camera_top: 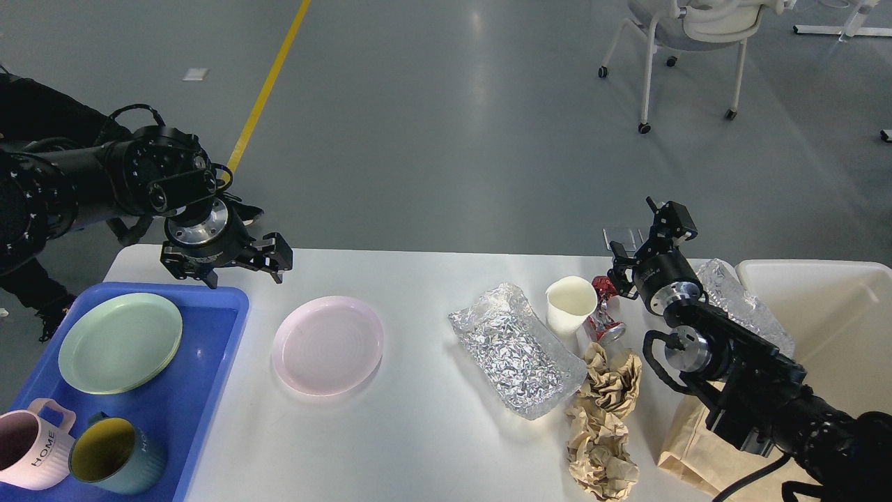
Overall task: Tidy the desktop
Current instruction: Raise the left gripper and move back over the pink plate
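Observation:
The white desktop [418,432] carries a pink plate [327,345] left of centre. My left gripper [240,267] hovers above the desktop's far left edge, just behind the plate and the blue tray [202,369]; its fingers are spread wide and hold nothing. My right gripper [648,233] points away over the far right edge, behind a crushed red can [603,315] and a white cup [570,303]; its fingers cannot be told apart. Also on the desktop are a silver foil bag [516,348], crumpled brown paper [605,418] and a crumpled clear plastic bag [742,303].
The blue tray holds a green plate [120,341], a pink mug [31,450] and a teal mug [115,453]. A cream bin [829,307] stands at the right. A brown paper bag [686,446] lies under my right arm. A chair [690,42] stands beyond the desktop.

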`<action>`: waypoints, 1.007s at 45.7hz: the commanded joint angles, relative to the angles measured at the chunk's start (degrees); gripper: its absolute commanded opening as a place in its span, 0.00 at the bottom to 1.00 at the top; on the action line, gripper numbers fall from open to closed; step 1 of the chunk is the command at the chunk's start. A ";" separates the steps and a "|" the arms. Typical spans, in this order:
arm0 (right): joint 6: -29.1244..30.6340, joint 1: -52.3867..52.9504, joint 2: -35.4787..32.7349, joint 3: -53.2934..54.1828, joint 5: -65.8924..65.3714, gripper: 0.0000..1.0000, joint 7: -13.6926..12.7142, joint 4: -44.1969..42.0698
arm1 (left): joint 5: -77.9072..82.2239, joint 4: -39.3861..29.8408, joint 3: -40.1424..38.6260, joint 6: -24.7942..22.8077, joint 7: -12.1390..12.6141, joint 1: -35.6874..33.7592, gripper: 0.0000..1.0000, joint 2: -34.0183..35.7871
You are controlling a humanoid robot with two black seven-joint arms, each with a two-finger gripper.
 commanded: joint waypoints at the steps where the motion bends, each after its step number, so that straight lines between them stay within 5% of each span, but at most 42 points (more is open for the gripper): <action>1: 0.00 0.00 0.00 0.00 0.00 1.00 0.00 0.00 | -1.84 -2.92 8.56 -0.76 -9.08 -6.29 0.96 -0.02; 7: 0.00 0.00 0.00 0.00 0.00 1.00 0.00 0.00 | -1.75 -4.07 12.78 -3.65 -15.50 -9.72 0.96 -0.11; 20: 0.00 0.00 0.00 0.00 0.00 1.00 0.00 0.00 | -1.66 -2.14 12.26 -3.49 -14.63 -3.49 0.96 -1.77; 32: 0.00 0.00 0.00 0.00 0.00 1.00 0.00 0.00 | -1.57 11.57 8.31 4.25 -14.37 12.50 0.96 -6.52; 37: 0.00 0.00 0.00 0.00 0.00 1.00 0.00 0.00 | -1.31 15.18 4.10 7.23 -12.00 18.13 0.96 -7.05; 46: 0.00 0.00 0.00 0.00 0.00 1.00 0.00 0.00 | -1.22 17.20 -1.27 16.46 -1.72 24.37 0.96 -9.51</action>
